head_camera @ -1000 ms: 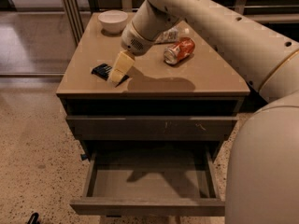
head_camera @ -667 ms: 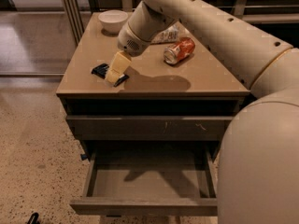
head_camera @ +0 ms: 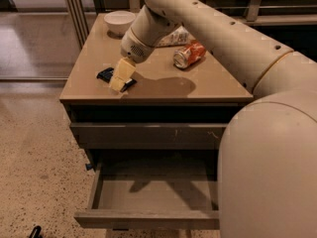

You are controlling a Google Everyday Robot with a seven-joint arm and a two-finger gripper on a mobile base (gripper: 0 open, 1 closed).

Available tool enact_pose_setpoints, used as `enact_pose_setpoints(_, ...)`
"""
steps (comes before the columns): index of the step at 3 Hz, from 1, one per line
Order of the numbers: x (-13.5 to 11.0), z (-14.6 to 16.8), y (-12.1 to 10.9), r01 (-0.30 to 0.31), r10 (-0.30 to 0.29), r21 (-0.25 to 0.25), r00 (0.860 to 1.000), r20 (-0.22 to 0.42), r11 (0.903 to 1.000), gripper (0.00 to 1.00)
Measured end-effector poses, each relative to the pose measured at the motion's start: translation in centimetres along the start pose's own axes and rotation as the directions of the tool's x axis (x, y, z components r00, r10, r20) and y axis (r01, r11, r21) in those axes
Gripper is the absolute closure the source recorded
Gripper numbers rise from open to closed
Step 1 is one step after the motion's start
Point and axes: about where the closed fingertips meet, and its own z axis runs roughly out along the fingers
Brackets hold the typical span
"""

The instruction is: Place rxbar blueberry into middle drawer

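A pale robot arm reaches from the upper right down to a tan worktop (head_camera: 213, 83), its tool (head_camera: 118, 85) lowered onto the rxbar blueberry (head_camera: 105, 75), a flat dark bar lying near the worktop's front left corner; the tool is not gripping, but whether it is wide or narrow cannot be told. Farther back stand a white bowl (head_camera: 120, 21) and an orange-red can (head_camera: 189, 54) on its side. Below, the middle drawer (head_camera: 148, 218) is pulled out under a closed, scratched drawer front (head_camera: 148, 135).
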Motion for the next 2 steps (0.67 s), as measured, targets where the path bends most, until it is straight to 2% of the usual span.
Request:
enact_pose_setpoints(1,0.8,0.1,-0.1,-0.045,0.045,0.033,0.999,0.011,0.9985,0.00)
enact_pose_setpoints(2,1.1,1.6,-0.4,-0.088,0.086,0.053,0.995,0.039,0.9947,0.00)
